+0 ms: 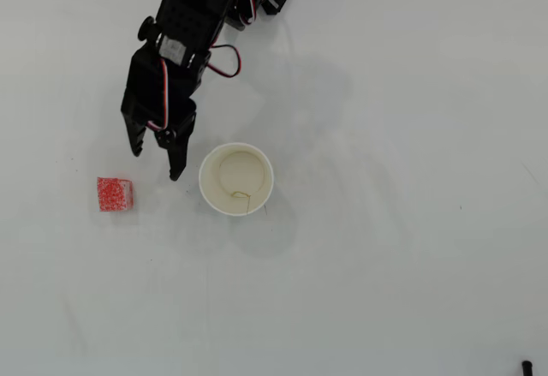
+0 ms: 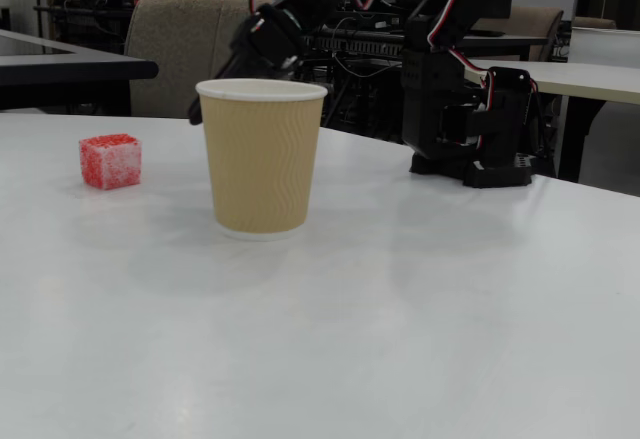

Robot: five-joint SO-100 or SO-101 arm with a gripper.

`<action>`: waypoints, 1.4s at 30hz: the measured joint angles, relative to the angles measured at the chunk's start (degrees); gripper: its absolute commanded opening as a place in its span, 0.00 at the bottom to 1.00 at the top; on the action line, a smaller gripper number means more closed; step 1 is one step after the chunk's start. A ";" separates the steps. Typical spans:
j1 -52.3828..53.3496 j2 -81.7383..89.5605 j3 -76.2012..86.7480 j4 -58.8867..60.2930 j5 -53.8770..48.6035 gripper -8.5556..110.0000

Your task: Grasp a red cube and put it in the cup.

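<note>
Your black arm reaches down from the top of the overhead view, its fingers (image 1: 155, 164) parted with nothing between them and tips aimed toward the bottom of that view. They hover between the small red speckled cube (image 1: 114, 194) and the round white-rimmed paper cup (image 1: 236, 179), nearer the cup. The cube sits flat on the white table (image 1: 385, 247), squarely aligned, left of the upright cup and well apart from it. In the fixed view the fingers (image 2: 197, 114) are partly hidden behind the cup (image 2: 262, 157).
</note>
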 measured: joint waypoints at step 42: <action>6.42 -25.40 -18.19 -7.82 -2.99 0.42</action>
